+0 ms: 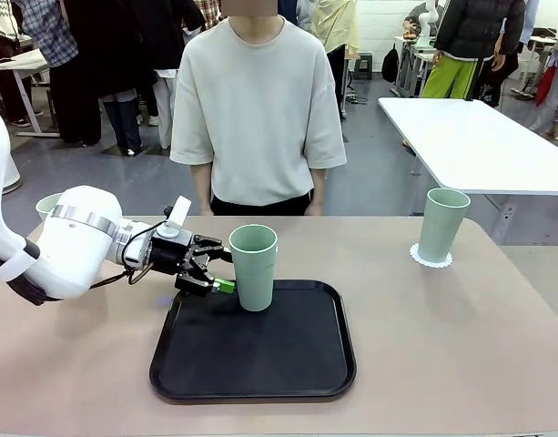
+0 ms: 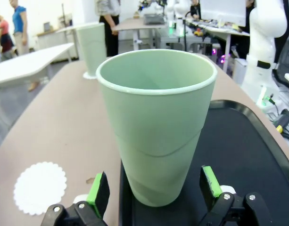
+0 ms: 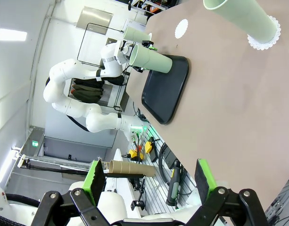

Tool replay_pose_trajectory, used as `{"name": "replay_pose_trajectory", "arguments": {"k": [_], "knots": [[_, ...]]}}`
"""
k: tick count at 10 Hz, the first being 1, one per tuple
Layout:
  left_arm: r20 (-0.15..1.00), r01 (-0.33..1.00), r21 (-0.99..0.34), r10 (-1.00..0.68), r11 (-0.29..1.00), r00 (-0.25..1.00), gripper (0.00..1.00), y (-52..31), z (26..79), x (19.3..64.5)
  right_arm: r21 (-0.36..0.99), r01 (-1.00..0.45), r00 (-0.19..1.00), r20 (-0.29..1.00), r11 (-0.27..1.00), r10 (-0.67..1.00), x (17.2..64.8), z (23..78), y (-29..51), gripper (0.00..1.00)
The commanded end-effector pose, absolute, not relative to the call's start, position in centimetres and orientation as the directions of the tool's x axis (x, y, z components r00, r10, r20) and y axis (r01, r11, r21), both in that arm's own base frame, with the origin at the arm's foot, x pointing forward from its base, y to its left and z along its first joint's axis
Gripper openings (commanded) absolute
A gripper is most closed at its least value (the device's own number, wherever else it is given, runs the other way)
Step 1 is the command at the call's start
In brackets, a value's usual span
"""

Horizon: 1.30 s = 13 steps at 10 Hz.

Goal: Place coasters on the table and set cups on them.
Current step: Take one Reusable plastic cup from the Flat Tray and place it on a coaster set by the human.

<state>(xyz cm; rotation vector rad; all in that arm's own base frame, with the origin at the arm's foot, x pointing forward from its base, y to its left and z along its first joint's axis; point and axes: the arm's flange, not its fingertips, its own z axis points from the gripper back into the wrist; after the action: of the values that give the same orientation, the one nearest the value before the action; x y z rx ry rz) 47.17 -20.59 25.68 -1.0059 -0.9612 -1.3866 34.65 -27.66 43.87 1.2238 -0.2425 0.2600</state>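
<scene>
Tan bench [image 1: 461, 346] carries a black tray [image 1: 260, 364]. A cup [image 1: 254, 267] stands upright on the tray's far part, right ahead of the left tool [image 1: 226, 270], between its wide-open fingers [image 2: 209, 181], not gripped. Second cup [image 1: 442, 225] far across from that tool, on a coaster [image 1: 431, 259]. Third cup [image 1: 47, 206] behind the left arm. Bare coaster [image 2: 39, 187] on the bench beside the left tool. Right tool [image 3: 149, 181] wide open, holding nothing, up off the bench.
</scene>
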Motion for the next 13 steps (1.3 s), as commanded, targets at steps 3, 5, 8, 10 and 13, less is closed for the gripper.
{"name": "replay_pose_trajectory", "arguments": {"k": [3, 5, 8, 10, 13], "knots": [[0.969, 0.991, 0.062, -0.230, -0.119, -0.089, 1.00, -21.2, 24.4, 48.0, 0.895, -0.317, 0.947, 0.317, 0.315, 0.053, 34.5, 44.0, -27.4, 1.00], [0.971, 0.989, 0.058, -0.224, -0.133, -0.087, 1.00, -21.8, 23.9, 48.1, 0.895, -0.317, 0.947, 0.317, 0.315, 0.053, 34.5, 44.0, -27.4, 1.00], [0.975, 0.986, 0.070, -0.197, -0.152, -0.099, 1.00, -23.0, 23.4, 48.3, 0.895, -0.317, 0.947, 0.317, 0.315, 0.053, 34.5, 44.0, -27.4, 1.00], [0.974, 0.985, 0.070, -0.202, -0.157, -0.102, 1.00, -24.0, 23.0, 48.4, 0.895, -0.317, 0.947, 0.317, 0.315, 0.053, 34.5, 44.0, -27.4, 1.00], [0.973, 0.982, 0.066, -0.208, -0.175, -0.102, 1.00, -25.3, 22.3, 48.3, 0.895, -0.317, 0.947, 0.317, 0.315, 0.053, 34.5, 44.0, -27.4, 1.00]]}}
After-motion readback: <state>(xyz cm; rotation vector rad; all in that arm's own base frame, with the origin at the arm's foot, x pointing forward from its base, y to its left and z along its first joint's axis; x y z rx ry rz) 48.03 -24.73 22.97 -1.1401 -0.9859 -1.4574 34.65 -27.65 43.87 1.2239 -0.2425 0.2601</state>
